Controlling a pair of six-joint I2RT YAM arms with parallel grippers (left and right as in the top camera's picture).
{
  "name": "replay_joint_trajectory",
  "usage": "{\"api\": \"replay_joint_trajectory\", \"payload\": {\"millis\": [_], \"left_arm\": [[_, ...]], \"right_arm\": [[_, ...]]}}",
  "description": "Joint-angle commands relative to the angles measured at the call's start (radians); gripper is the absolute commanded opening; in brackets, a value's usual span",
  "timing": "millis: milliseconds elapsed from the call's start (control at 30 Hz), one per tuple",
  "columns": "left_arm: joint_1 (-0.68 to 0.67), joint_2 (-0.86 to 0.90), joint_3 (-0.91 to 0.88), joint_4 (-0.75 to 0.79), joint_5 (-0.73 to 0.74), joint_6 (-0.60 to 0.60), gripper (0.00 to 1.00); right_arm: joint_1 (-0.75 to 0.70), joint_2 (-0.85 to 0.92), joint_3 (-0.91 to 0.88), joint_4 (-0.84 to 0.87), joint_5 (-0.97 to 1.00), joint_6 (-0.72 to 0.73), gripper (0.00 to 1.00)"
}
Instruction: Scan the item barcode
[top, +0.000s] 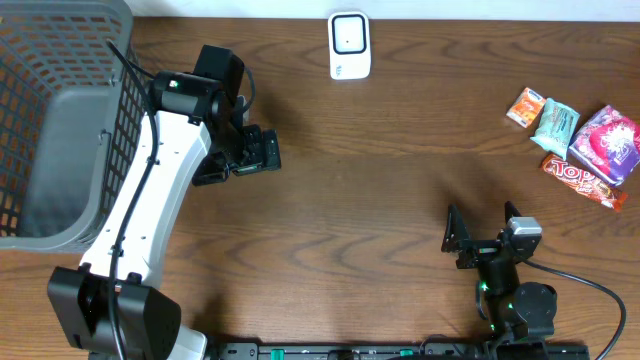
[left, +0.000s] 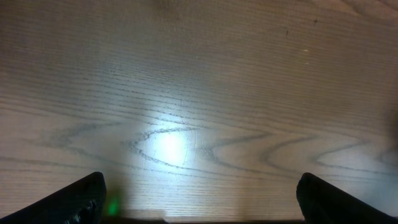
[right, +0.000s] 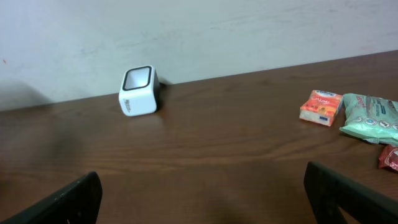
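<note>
Left arm (top: 140, 215): white-shelled, based at 7 o'clock on the table (top: 380, 180), stretched up toward 11 o'clock. Left fingers (top: 262, 152) pointed down, high over bare wood. In the wrist view both fingers (left: 74, 202) sat at the outer corners, spread wide, nothing between them.

Right arm (top: 515, 300): black, compact, folded close at 5 o'clock. Right fingers (top: 457, 240) faced toward 12 o'clock. They were also released; in the wrist view the tips (right: 68, 202) stood far apart with only table showing between.

Surface: dark brown wood with long wavy grain and a slight sheen. A lamp glare spot showed in the left wrist view. A pale, plain wall (right: 199, 31) rose behind the far edge.

Scanner (top: 349, 45) (right: 138, 91): at 12 o'clock near the far edge. Small white block, rounded corners, dark window tilted upward.

Items: clustered at 2 o'clock, well apart from both arms, none touched.
- Orange packet (top: 525, 106) (right: 321, 107), small and boxy, nearest the scanner.
- Mint-green pouch (top: 555, 123) (right: 372, 117), crinkled film, just beside the orange one.
- Purple-pink pack (top: 606, 143), glossy, at the 3 o'clock end of the cluster.
- Red wrapped bar (top: 583, 181), long and lying at a slant, on the cluster's 6 o'clock side. Lettering too small to read fully.

Grey plastic basket (top: 40, 120): at 9 to 10 o'clock, lattice walls, smooth floor, beside the left arm.
</note>
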Motion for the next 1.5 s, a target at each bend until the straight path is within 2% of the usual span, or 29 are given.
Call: {"api": "replay_joint_trajectory", "payload": {"millis": [0,167,400,1467], "left_arm": [[0.003,0.002,0.000,-0.004,-0.010,0.009,0.98],[0.003,0.002,0.000,-0.004,-0.010,0.009,0.98],[0.003,0.002,0.000,-0.004,-0.010,0.009,0.98],[0.003,0.002,0.000,-0.004,-0.010,0.008,0.98]], "right_arm": [[-0.008,-0.006,-0.002,-0.002,-0.002,-0.014,0.99],[-0.010,-0.006,-0.002,-0.004,0.010,-0.026,0.99],[-0.009,-0.007,-0.002,-0.009,0.021,-0.161,0.99],[-0.009,-0.007,-0.002,-0.006,0.010,-0.161,0.99]]}}
